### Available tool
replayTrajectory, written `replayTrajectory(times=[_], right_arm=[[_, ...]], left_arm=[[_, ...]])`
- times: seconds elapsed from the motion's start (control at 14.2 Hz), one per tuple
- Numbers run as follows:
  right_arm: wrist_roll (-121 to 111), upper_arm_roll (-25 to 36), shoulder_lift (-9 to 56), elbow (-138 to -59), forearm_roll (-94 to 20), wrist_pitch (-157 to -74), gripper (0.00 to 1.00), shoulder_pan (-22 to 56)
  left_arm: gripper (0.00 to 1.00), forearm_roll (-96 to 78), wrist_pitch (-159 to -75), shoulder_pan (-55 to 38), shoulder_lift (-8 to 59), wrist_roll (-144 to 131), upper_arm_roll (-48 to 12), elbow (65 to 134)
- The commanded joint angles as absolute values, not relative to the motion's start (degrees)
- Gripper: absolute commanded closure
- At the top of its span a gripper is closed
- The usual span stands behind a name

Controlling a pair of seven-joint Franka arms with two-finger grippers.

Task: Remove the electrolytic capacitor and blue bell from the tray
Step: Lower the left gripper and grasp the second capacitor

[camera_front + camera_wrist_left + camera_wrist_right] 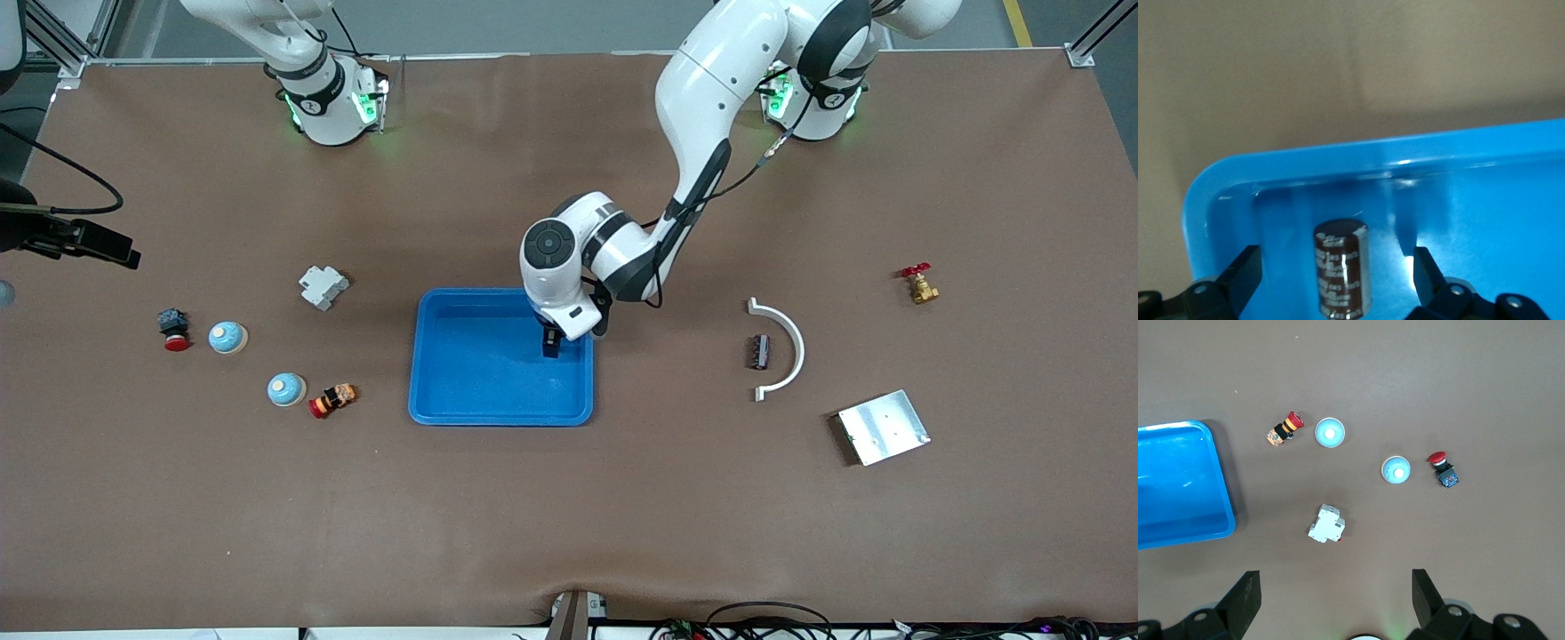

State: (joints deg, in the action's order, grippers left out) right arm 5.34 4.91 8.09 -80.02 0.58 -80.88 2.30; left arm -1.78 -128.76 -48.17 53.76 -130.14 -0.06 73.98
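**Capacitor lying in the tray**

Brown table (569,516) spans the room's grey floor. Two pale blue bells (228,337) (286,389) sit toward the right arm's end. Right gripper (1336,600) waits wide open above them. In the blue tray (480,411), a dark capacitor (1341,268) lies on its side between the left gripper's (1337,273) spread, untouching fingers (1245,275).
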Motion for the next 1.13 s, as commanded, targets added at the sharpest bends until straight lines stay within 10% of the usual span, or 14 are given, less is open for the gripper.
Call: replayTrajectory(times=[0.0, 1.06], right_arm=[[5.98, 4.75, 7.47, -79.98, 1.14, -81.56, 0.0, 2.2], [1.76, 5.27, 7.65, -79.72, 1.23, -82.0, 0.0, 1.93]], left_arm=[[0.0, -1.85, -128.67, -48.25, 53.62, -129.38, 0.79, 72.69], [0.01, -1.05, -128.23, -49.39, 54.14, -128.14, 0.62, 73.21]])
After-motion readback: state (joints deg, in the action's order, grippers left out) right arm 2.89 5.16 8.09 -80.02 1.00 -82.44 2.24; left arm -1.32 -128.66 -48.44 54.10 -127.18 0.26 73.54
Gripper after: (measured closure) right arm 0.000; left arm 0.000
